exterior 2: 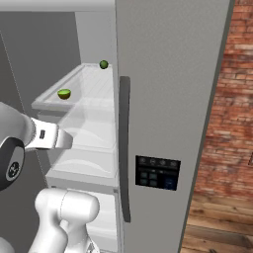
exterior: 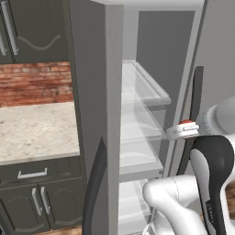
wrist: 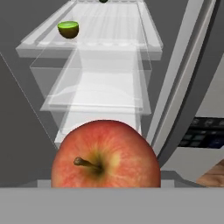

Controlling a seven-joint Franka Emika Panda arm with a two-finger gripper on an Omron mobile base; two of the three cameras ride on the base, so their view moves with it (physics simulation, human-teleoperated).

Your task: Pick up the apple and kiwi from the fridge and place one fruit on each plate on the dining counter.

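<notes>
The red-orange apple (wrist: 105,155) sits right in front of the hand camera, stem towards it, in mid-air before the open fridge (exterior: 92,92). From the left base its red top (exterior: 186,122) shows in my gripper (exterior: 185,126), which is shut on it; the fingertips are hidden. The lime-green kiwi (wrist: 68,29) lies on the front left of an upper fridge shelf (wrist: 105,43), above and beyond the apple, and appears again as the kiwi (exterior 2: 64,94) from the right base. The plates and the dining counter are out of view.
A small dark green round thing (exterior 2: 103,64) sits at the shelf's back. The fridge door (exterior 2: 168,99) with its black dispenser panel (exterior 2: 157,173) stands close on the right. A stone-topped wall counter (exterior: 32,128) with dark cabinets (exterior: 32,202) lies to the left.
</notes>
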